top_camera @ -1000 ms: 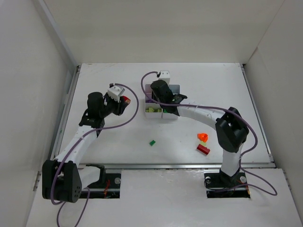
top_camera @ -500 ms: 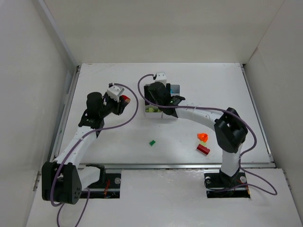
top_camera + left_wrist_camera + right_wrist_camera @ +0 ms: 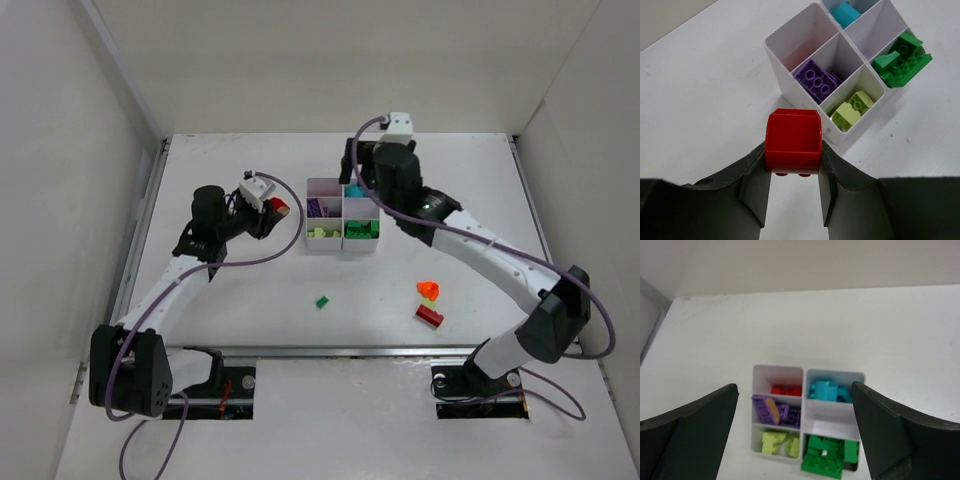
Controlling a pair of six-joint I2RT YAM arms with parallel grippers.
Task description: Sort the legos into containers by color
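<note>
White table (image 3: 230, 290) boxed in by plain white walls (image 3: 60, 150) on 3 sides, w/ both arm bases at the near edge. The white tray (image 3: 307, 215), 2 cols x 3 rows, sits mid-table toward the far side.

Tray contents, per R wrist view:
- far-left: red bricks (image 3: 786, 389)
- far-right: cyan brick (image 3: 827, 390)
- mid-left: purple bricks (image 3: 775, 410)
- near-left: yellow-green bricks (image 3: 777, 442)
- near-right: green bricks (image 3: 827, 452), heaped above the rim and hanging over the near wall

L gripper (image 3: 792, 150) is clamped tight on one red brick (image 3: 792, 137). The brick is squeezed btwn both fingers, smooth side toward the cam, studs just showing below. In the top view it hangs just left of the tray's left wall, about level w/ the mid row and apart from the tray. L wrist view shows the tray's corner just beyond the brick.

R gripper (image 3: 794, 389) has its jaws spread wide w/ nothing btwn them. Its two dark fingers (image 3: 695, 435) frame the whole tray from above. In the top view its wrist is over the tray's far-right corner.

Loose on the table, well apart from the tray:
- a green brick (image 3: 322, 301) near centre, toward the near edge
- an orange brick (image 3: 429, 290) to the right
- a second red brick (image 3: 429, 316) just nearer than the orange one; can't tell if they touch

Purple cables (image 3: 250, 262) loop along both arms.
</note>
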